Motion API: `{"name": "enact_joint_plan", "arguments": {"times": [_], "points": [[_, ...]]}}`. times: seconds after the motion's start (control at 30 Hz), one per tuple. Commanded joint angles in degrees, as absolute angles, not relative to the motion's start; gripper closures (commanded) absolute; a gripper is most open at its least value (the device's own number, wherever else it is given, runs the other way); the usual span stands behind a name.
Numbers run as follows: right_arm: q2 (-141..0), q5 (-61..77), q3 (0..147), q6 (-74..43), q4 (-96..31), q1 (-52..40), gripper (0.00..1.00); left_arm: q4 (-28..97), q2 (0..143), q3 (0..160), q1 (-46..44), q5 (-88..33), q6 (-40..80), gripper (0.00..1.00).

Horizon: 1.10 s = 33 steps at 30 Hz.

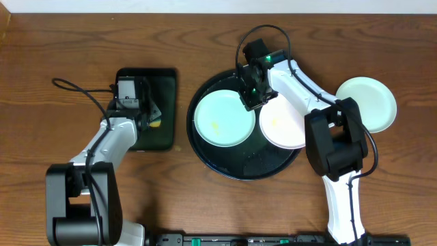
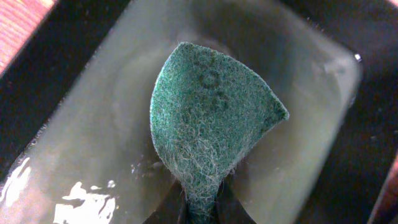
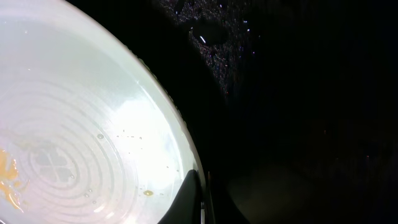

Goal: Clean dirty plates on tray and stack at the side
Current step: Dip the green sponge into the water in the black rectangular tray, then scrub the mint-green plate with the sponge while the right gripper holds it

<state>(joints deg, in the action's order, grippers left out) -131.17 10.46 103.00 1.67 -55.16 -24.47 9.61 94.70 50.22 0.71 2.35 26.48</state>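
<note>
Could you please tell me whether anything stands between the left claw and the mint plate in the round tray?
Nothing visible does. The left claw, pinching the sponge over the rectangular tray, has only bare tabletop and the raised rim of the round tray before the mint plate. The right claw sits at the plate's far edge.

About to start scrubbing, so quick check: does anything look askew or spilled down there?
The white plate lies at the right edge of the tray, apparently riding on its rim rather than flat. The tray floor is dotted with droplets. The sponge is bent in the left gripper.
</note>
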Motion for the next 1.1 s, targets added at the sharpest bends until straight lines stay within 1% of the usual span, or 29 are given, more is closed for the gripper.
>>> {"name": "enact_joint_plan", "arguments": {"times": [0.0, 0.2, 0.3, 0.47, 0.63, 0.77, 0.83, 0.93, 1.07], "points": [[-131.7, 10.9, 101.4, 0.9, -55.0, -25.9, 0.99, 10.0, 95.3, 49.7, 1.1, 3.7, 25.5, 0.93], [-131.7, 10.9, 101.4, 0.9, -55.1, -25.9, 0.99, 10.0, 101.9, 49.6, 1.1, 5.1, 25.5, 0.93], [-131.7, 10.9, 101.4, 0.9, -55.0, -25.9, 0.99, 10.0, 102.8, 49.6, 1.2, 5.6, 25.5, 0.93], [-131.7, 10.9, 101.4, 0.9, -55.1, -26.0, 0.99, 9.8, 98.6, 49.6, 1.2, 5.6, 25.5, 0.93], [-131.7, 11.0, 101.4, 0.9, -55.0, -26.0, 0.99, 11.6, 89.8, 49.6, 1.2, 5.3, 25.6, 0.92], [-131.7, 11.0, 101.4, 0.6, -55.0, -26.0, 0.99, 14.3, 82.7, 49.6, 1.2, -1.3, 25.6, 0.93], [-131.7, 11.0, 101.4, -2.3, -55.0, -26.0, 0.99, 16.4, 80.0, 49.6, 1.1, -6.7, 25.6, 0.93], [-131.7, 9.7, 101.4, -7.5, -55.4, -26.0, 0.99, 18.8, 78.8, 49.6, 0.5, -13.5, 27.1, 0.93], [-131.7, 2.4, 101.4, -18.2, -55.9, -26.0, 0.99, 20.8, 79.6, 49.6, -1.8, -20.5, 27.3, 0.93]]}}
